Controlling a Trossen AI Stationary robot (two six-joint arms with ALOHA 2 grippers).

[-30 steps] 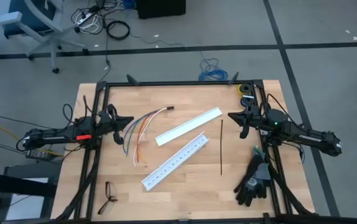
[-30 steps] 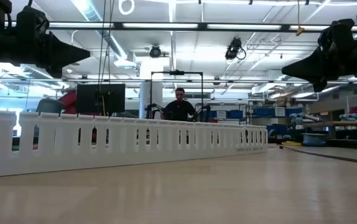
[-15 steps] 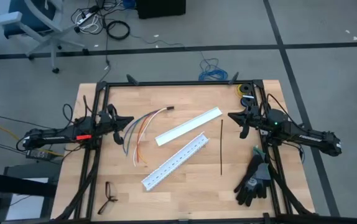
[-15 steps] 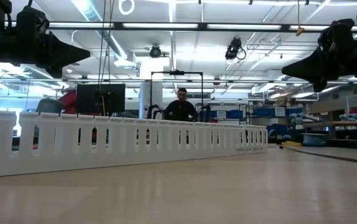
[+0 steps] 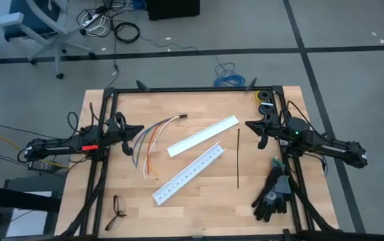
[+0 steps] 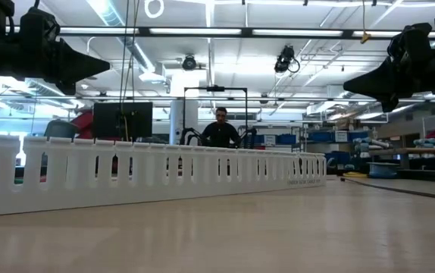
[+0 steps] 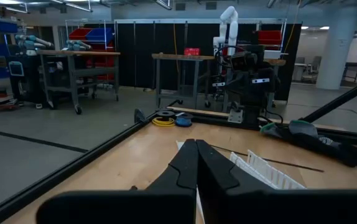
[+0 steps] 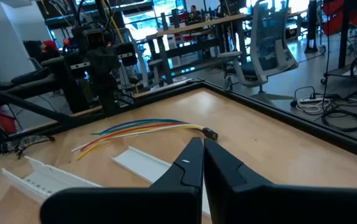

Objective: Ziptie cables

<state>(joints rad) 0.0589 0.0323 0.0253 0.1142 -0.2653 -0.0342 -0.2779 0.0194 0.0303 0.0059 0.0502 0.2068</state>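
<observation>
Dark and pressed together, the two fingers of the left gripper [image 5: 136,130] hold nothing as it hovers above the wooden table [image 5: 199,201] at its left edge, beside the loose bundle of thin green, orange, red, grey and white cables [image 5: 153,137]. Across the table the right gripper [image 5: 251,126] hangs at the right edge, its fingers likewise closed on nothing, just beside the very thin, straight black plastic ziptie [image 5: 238,158], which lies flat on the wood with one end toward that gripper. Between the two task items lie two white plastic duct pieces, a smooth cover strip [image 5: 203,136] and a slotted channel [image 5: 188,173]. The cables fan out toward the left arm and join at a small dark connector [image 5: 183,117] near the table's far side.

Nothing appears started yet, so the step in hand looks like the first reach. To do it well, the right gripper should part its fingers before descending and come down across the ziptie's width, since so thin a strip lying flat can slip or skate away. The left gripper would do best to take the wires where they run close together, near the connector, not at the splayed ends. A pair of black work gloves [image 5: 273,193] and folded eyeglasses [image 5: 116,211] sit clear of both paths.
</observation>
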